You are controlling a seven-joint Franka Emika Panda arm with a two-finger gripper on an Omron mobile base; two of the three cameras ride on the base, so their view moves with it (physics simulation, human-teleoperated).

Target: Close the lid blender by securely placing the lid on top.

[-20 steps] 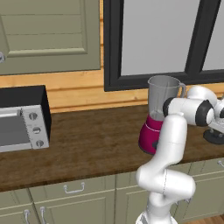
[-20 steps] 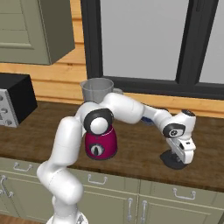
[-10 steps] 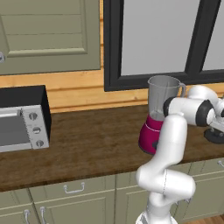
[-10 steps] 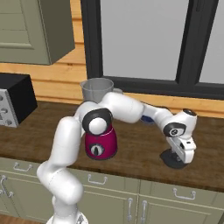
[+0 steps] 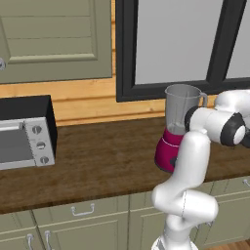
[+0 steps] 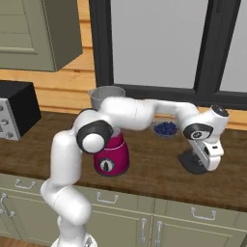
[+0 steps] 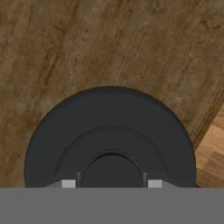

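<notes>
The blender (image 5: pixel 171 141) has a magenta base and a clear grey jar with an uncovered mouth; it stands on the wooden counter, also seen as the blender (image 6: pixel 111 155). To its right lies the lid (image 6: pixel 189 163), a round dark cap near the counter's front edge. My gripper (image 6: pixel 198 159) points down onto it. In the hand view the lid (image 7: pixel 109 127) lies right under the hand, and my gripper (image 7: pixel 111 183) is shut on its raised centre knob, one pad against each side. I cannot tell whether the lid touches the counter.
A black-and-silver toaster oven (image 5: pixel 24 132) sits at the counter's far left. A small bowl of blueberries (image 6: pixel 165 128) stands behind the lid by the window. The counter's front edge runs close to the lid, with floor (image 7: pixel 212 148) beyond it.
In the right base view the hand and lid have edged slightly up and to the right. The jaws keep the same width.
</notes>
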